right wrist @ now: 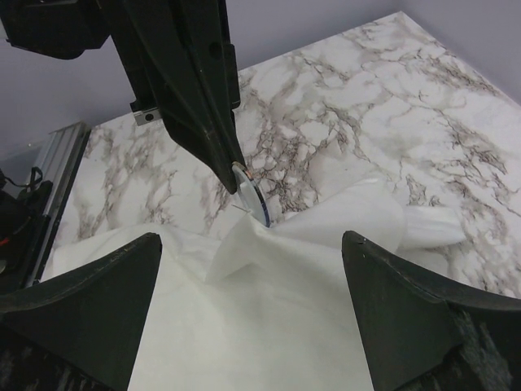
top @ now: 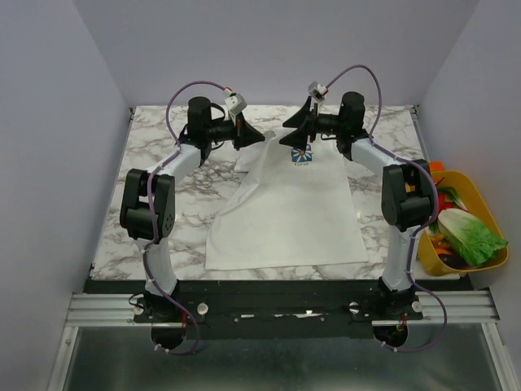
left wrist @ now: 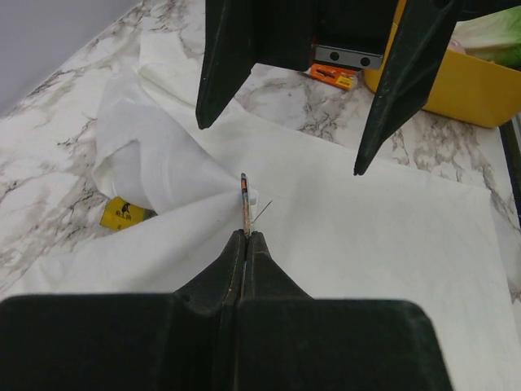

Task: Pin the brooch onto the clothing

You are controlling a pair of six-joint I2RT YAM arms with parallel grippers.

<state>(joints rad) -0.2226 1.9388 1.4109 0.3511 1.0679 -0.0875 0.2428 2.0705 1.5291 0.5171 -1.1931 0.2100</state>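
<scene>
**Left gripper** [left wrist: 246,235]: you will find its jaws pressed tight on the brooch [left wrist: 244,198], which stands upright and edge-on at the fingertips.

**Brooch**: it touches a raised peak of white fabric near the collar. A thin pin wire shows just beside it.

**T-shirt** [top: 285,212]: it lies mostly flat on the marble table [top: 163,147], with the upper part bunched into folds. Its yellow neck label [left wrist: 122,214] sits near the bunch, and its flower print [top: 301,153] is by the right gripper.

**Right gripper** [right wrist: 251,238]: its fingers are spread wide and hold nothing. You see it facing the left gripper, with the raised fold and the brooch just beyond its fingertips.

**Yellow basket** [top: 466,179]: it holds vegetables and sits just beside the table's right edge.
</scene>
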